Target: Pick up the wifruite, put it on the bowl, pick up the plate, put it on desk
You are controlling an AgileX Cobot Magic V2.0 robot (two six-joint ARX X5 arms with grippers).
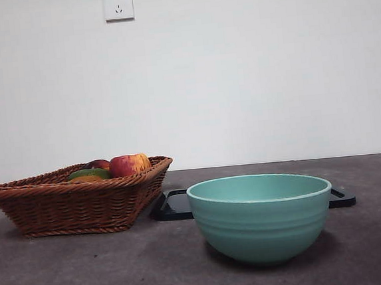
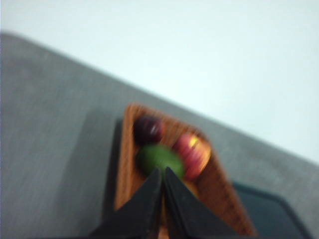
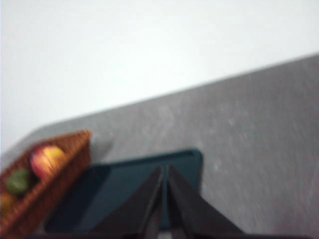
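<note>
The wifruite (image 1: 90,172), a green oval fruit, lies in a brown wicker basket (image 1: 69,206) at the left, among other fruit. A teal-green bowl (image 1: 261,223) stands empty on the desk (image 1: 89,278) at front right. Behind it lies a flat dark plate (image 1: 175,207). My left gripper (image 2: 163,172) is shut and empty short of the basket, pointing level toward it, its tips well short of the wifruite (image 2: 159,159). My right gripper (image 3: 165,169) is shut and empty, short of the plate (image 3: 124,184), pointing level toward it. Neither arm shows in the front view.
A red-yellow apple (image 1: 129,164), a dark purple fruit (image 1: 99,164) and an orange piece (image 1: 87,179) share the basket. A white wall with a socket (image 1: 118,5) closes off the far side of the desk.
</note>
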